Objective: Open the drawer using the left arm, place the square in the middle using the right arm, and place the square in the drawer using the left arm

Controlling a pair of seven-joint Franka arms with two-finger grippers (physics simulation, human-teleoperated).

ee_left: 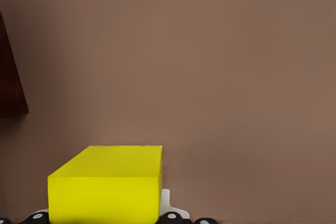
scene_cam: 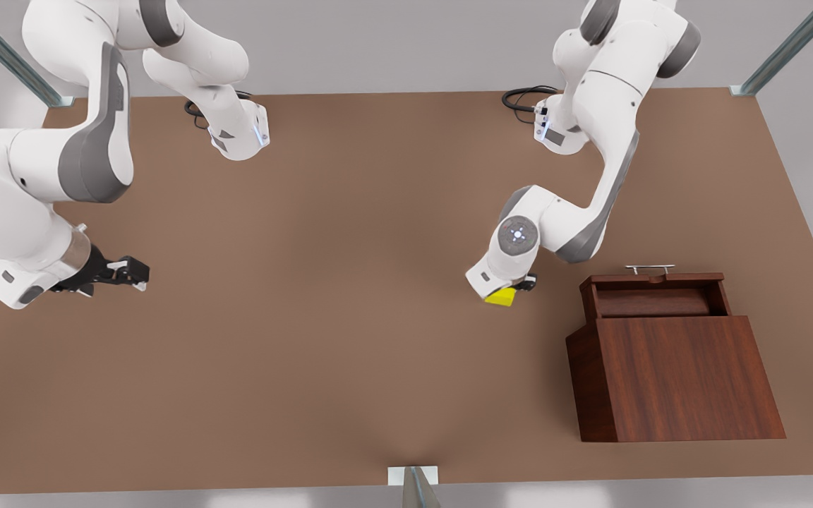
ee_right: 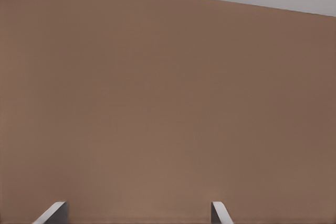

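A: We had the cube (scene_cam: 500,298) pinched in the left gripper (scene_cam: 512,289), near the table's (scene_cam: 350,296) drawer-side edge.
B: Right gripper (scene_cam: 121,271) waited, fingers spread. A shallow grip could've dropped it short of the open drawer (scene_cam: 653,300).

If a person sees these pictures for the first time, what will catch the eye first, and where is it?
The small bright yellow cube stands out first, held in the left arm's black two-finger gripper just off the front view's left of the cabinet. Next comes the dark reddish-brown wood-grain cabinet at the front view's right, its drawer with the thin silver handle pulled open. The right gripper waits open at the far left.
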